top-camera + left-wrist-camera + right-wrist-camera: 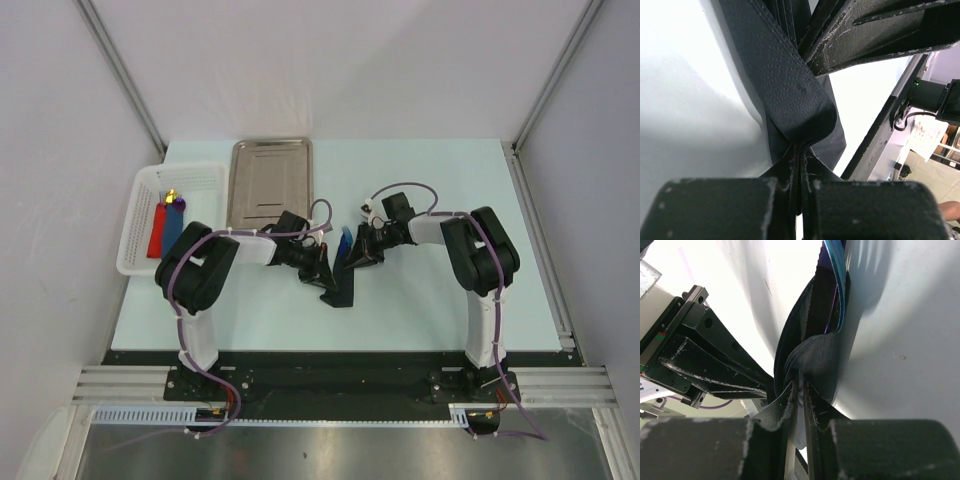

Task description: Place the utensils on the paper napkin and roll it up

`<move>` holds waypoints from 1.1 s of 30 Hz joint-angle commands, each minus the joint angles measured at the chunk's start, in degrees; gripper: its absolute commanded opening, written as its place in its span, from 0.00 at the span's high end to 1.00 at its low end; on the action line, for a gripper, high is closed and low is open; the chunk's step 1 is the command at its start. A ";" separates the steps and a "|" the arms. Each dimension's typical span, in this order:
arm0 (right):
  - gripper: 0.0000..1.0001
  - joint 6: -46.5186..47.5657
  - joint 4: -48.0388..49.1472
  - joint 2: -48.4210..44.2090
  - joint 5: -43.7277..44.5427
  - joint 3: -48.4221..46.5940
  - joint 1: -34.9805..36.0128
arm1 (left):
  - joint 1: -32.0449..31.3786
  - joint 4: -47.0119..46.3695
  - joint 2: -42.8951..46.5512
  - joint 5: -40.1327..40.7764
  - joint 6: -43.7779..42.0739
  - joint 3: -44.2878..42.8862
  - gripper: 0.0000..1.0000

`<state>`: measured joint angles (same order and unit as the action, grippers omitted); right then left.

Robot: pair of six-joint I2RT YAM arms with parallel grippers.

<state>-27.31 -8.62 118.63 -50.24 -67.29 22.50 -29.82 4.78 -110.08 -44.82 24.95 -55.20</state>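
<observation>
The black paper napkin (340, 280) is folded lengthwise into a narrow bundle at the table's middle, and both grippers hold it up. My left gripper (318, 266) is shut on a fold of the napkin (790, 75), with the sheet pinched between its pads (801, 160). My right gripper (362, 250) is pinched on the opposite side of the napkin (815, 360), jaws nearly together (803, 387). A bright blue utensil (836, 280) sticks out of the bundle's far end (346, 240), with a sliver of the purple one (827, 330) beside it. The two grippers sit close together.
A dull brown-grey tray (270, 180) lies behind the left gripper. A white basket (140, 230) at the far left holds flat red and blue pieces. The right arm's fingers (865, 30) fill the upper right of the left wrist view.
</observation>
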 commanded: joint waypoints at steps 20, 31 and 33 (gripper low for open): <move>0.94 2.00 -4.12 4.77 13.76 -0.39 1.84 | -2.26 -2.75 3.30 -3.17 8.00 -3.69 1.00; 0.97 1.29 -4.39 5.91 14.38 -0.74 2.81 | -4.63 -8.37 0.84 -4.93 10.20 -6.06 0.99; 0.97 1.29 -4.39 6.00 14.38 -0.74 2.72 | -5.15 -8.64 -0.57 -4.93 10.47 -5.97 0.99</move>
<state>-28.53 -10.68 119.83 -47.77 -69.25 23.90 -33.06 -0.62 -109.12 -46.68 33.65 -59.11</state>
